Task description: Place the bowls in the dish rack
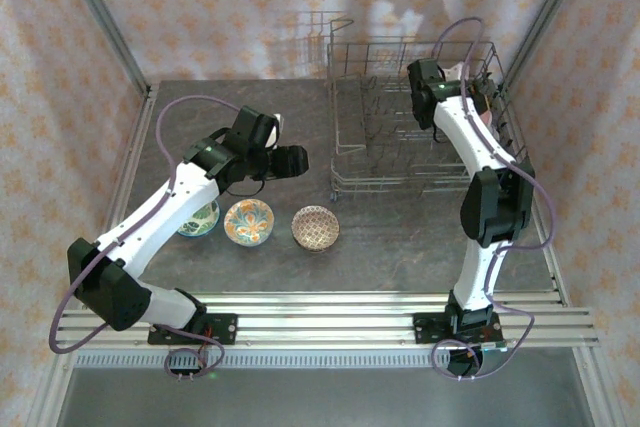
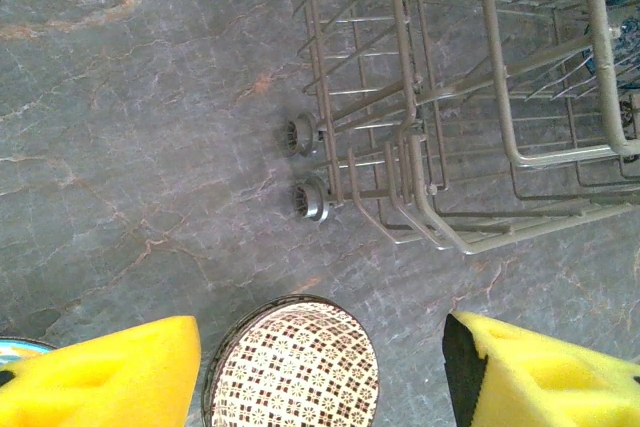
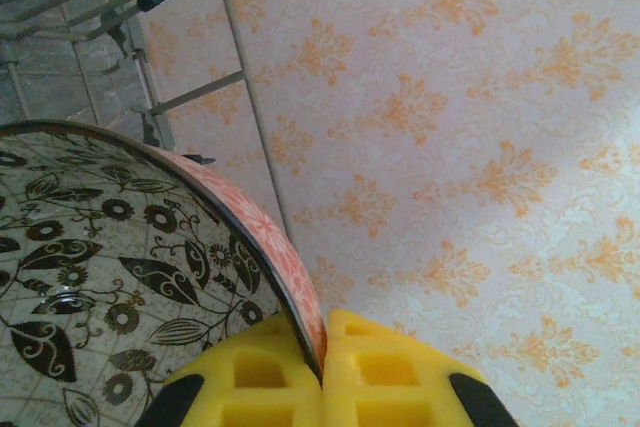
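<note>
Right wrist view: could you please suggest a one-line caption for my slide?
Right gripper pinching the rim of a leaf-patterned bowl, dish rack wires and floral wall behind.

Left arm (image 1: 160,209) and right arm (image 1: 470,137) — white shells, black joints, purple cables; fingers (image 2: 100,377) yellow, seemingly foam.

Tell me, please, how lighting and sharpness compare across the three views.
Top external view: even light, sharp, the dish rack casting a faint shadow on the back wall. Left wrist view: table crisp, no glare. Right wrist view: wallpaper washed out at right; the bowl in the right gripper looks soft.
</note>
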Available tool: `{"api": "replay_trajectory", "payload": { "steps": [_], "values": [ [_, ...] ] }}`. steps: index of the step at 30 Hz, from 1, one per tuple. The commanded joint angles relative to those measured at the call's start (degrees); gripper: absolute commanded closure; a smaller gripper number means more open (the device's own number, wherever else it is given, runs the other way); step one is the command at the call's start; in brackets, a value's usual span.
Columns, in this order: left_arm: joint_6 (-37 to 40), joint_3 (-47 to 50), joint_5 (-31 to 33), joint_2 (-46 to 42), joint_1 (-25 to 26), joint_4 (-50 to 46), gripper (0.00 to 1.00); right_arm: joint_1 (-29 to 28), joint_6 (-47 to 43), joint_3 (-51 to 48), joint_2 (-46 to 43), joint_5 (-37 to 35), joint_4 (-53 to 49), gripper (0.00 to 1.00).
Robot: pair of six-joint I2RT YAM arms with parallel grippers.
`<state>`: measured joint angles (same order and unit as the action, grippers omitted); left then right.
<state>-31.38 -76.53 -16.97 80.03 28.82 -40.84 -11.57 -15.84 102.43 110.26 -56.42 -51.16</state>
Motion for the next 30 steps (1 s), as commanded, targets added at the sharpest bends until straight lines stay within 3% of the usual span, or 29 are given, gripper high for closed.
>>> {"api": "replay_trajectory", "payload": {
  "steps": [1,25,30],
  "values": [
    [1.4,0.4,-0.5,0.3,-0.6,0.9,0.34,-0.4,-0.6,-0.1,0.4,-4.4,1.6,1.00],
    [0.5,1.8,0.4,-2.0,-0.8,0.6,0.33,-3.2,-2.7,2.0,9.3,-6.3,2.3,1.00],
    [0.4,2.2,0.4,-2.4,-0.8,0.8,0.33,-3.8,-1.7,2.3,9.9,-5.1,1.0,0.94]
  ]
}}
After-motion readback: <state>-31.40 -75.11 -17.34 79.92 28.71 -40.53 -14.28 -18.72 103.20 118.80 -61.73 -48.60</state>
